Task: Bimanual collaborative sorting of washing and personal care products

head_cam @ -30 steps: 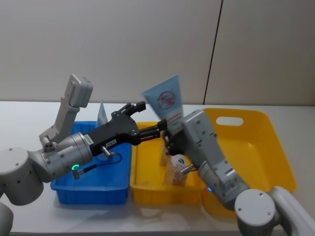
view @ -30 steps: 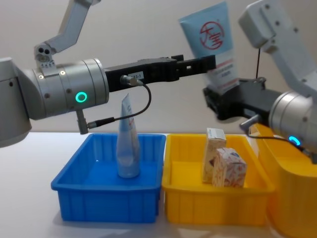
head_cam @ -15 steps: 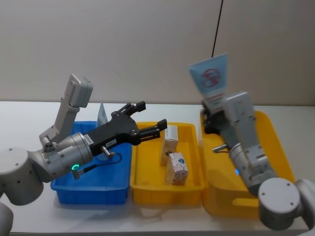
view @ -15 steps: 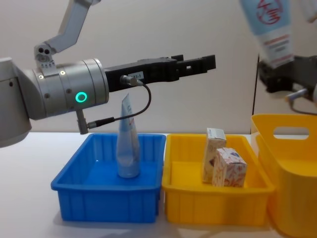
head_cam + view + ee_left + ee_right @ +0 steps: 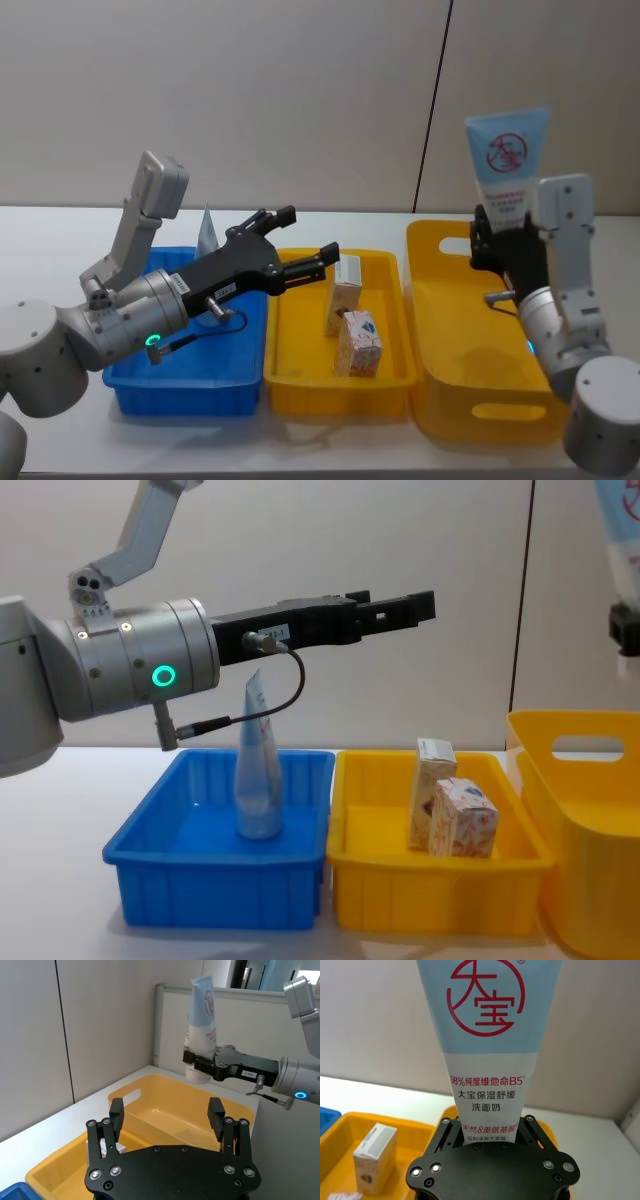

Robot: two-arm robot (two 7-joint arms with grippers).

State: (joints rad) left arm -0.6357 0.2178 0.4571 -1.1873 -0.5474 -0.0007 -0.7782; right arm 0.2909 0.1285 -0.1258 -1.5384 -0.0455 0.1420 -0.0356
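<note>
up close, right claw (image 5: 490,1127) pinching light blue tube (image 5: 490,1055), left claw (image 5: 166,1110) spread

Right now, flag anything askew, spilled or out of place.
Nothing spilled or damaged. The pale tube stands on its cap in the blue tray, leaning slightly, so it may topple. The right gripper holds the light blue tube above the large yellow bin; the left gripper hovers open.

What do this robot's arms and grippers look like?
Both arms are silver-grey rounded links with status lights, green on the left, blue on the right. The left gripper and right gripper are flat black plates with silver screws and two black fingers. A black cable loops under the left wrist.
</note>
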